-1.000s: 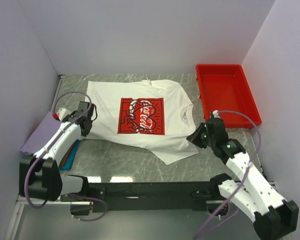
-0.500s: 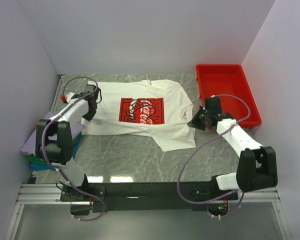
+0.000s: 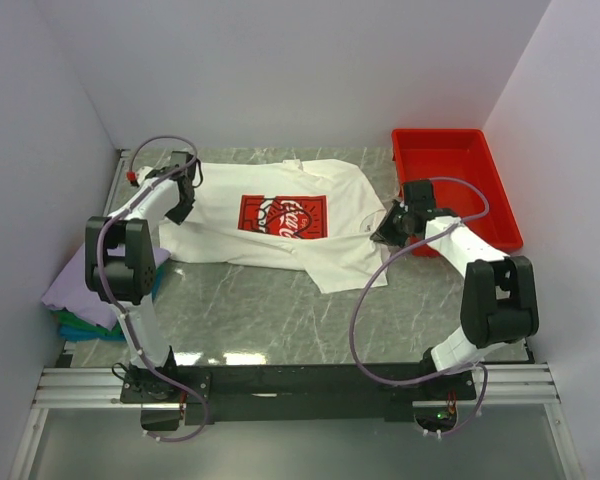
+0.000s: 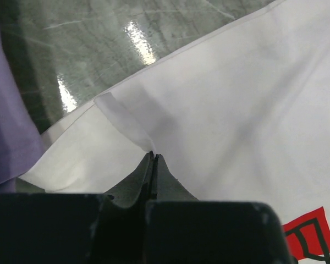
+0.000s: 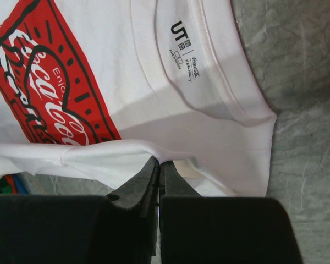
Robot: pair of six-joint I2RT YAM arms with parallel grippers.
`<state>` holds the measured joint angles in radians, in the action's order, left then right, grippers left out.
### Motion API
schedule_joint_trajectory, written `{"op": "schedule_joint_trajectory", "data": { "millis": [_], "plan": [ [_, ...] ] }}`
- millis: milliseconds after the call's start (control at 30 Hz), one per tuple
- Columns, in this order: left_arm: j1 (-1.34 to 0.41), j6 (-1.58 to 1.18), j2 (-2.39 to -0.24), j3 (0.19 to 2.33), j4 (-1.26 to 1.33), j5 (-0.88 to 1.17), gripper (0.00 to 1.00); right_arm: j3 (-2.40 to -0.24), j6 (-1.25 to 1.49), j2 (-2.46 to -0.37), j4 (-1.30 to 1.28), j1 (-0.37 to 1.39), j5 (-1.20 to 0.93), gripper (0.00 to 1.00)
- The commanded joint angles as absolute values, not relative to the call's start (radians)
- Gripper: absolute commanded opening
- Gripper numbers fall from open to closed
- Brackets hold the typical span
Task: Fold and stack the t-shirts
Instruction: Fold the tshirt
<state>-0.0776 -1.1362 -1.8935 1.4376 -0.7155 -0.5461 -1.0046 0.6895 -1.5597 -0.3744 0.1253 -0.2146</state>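
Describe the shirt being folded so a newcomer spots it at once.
On the grey-green marble tabletop, left of the red plastic tray, lies a white cloth t-shirt spread out. Unlike the folded lavender shirt at the table's left edge, it carries a red rectangular chest print with white script.

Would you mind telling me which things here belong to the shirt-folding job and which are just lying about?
Part of the job:
- white t-shirt, pinched by the left gripper and the right gripper
- folded lavender shirt
- green and blue shirts under it

Just lying about:
- red tray, back right
- table
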Motion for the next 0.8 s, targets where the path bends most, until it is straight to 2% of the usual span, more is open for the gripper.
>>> {"op": "schedule_joint_trajectory", "data": {
  "millis": [0, 167, 233, 300, 333, 367, 400, 467, 500, 567, 667, 767],
  "plan": [
    [-0.064, -1.072, -1.927, 1.511, -0.707, -0.549, 0.01, -1.063, 0.673, -1.585, -0.350, 0.110, -0.203, 0.00],
    [-0.057, -1.042, -1.976, 1.557, -0.710, -0.531, 0.01, -1.081, 0.667, -1.629, -0.348, 0.097, -0.199, 0.00],
    [-0.052, -1.040, -1.985, 1.559, -0.710, -0.525, 0.04, -1.095, 0.655, -1.650, -0.347, 0.094, -0.210, 0.00],
    [-0.043, -1.034, -1.977, 1.537, -0.687, -0.505, 0.13, -1.124, 0.640, -1.673, -0.362, 0.091, -0.210, 0.02],
    [-0.037, -1.031, -1.958, 1.523, -0.671, -0.496, 0.20, -1.134, 0.637, -1.678, -0.368, 0.091, -0.200, 0.08],
    [-0.031, -1.016, -1.947, 1.499, -0.632, -0.458, 0.33, -1.143, 0.631, -1.681, -0.376, 0.089, -0.195, 0.16],
    [-0.019, -1.005, -1.931, 1.487, -0.612, -0.439, 0.37, -1.156, 0.626, -1.681, -0.393, 0.090, -0.189, 0.37],
    [-0.012, -0.988, -1.875, 1.447, -0.565, -0.414, 0.49, -1.155, 0.615, -1.654, -0.402, 0.094, -0.160, 0.51],
    [-0.012, -0.985, -1.853, 1.433, -0.551, -0.407, 0.55, -1.135, 0.615, -1.634, -0.402, 0.101, -0.143, 0.66],
    [-0.014, -0.992, -1.798, 1.398, -0.537, -0.394, 0.60, -1.117, 0.614, -1.573, -0.408, 0.121, -0.079, 0.70],
    [-0.020, -1.021, -1.732, 1.324, -0.514, -0.370, 0.61, -1.049, 0.638, -1.510, -0.371, 0.181, -0.071, 0.69],
    [-0.052, -1.058, -1.683, 1.249, -0.483, -0.370, 0.61, -1.046, 0.669, -1.537, -0.364, 0.306, -0.014, 0.69]
  ]
}}
